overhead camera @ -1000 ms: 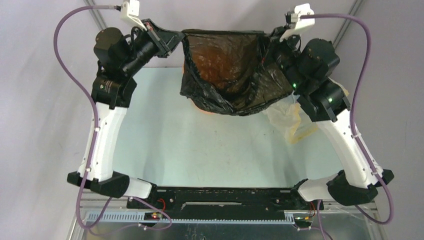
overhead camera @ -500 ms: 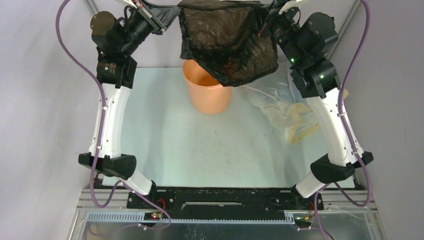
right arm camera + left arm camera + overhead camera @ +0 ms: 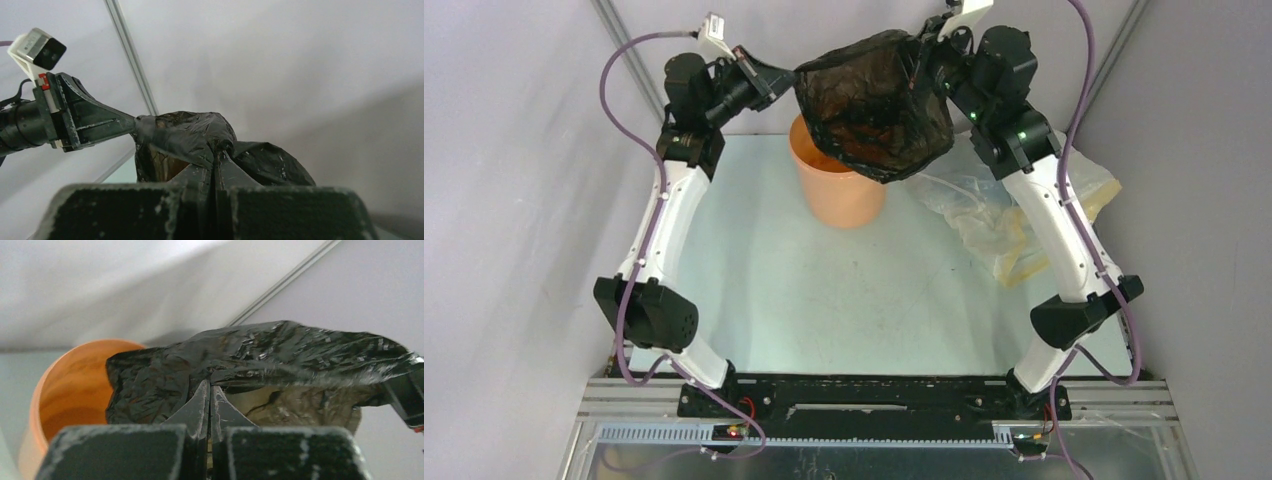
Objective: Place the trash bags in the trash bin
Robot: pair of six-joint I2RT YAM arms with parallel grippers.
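The left tool (image 3: 792, 74) and right tool (image 3: 919, 58) each pinch the black trash bag (image 3: 874, 105). It hangs above the orange trash bin (image 3: 836, 195).

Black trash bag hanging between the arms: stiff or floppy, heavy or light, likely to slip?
Probably floppy: the black trash bag sags in crumpled folds between the left end effector and right end effector. Likely light, since two thin edge pinches carry it. Its glossy film might slip.

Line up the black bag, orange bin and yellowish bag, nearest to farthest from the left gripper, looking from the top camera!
1. black bag, pinched in the left gripper.
2. orange bin, beneath the bag.
3. yellowish bag, far right side.
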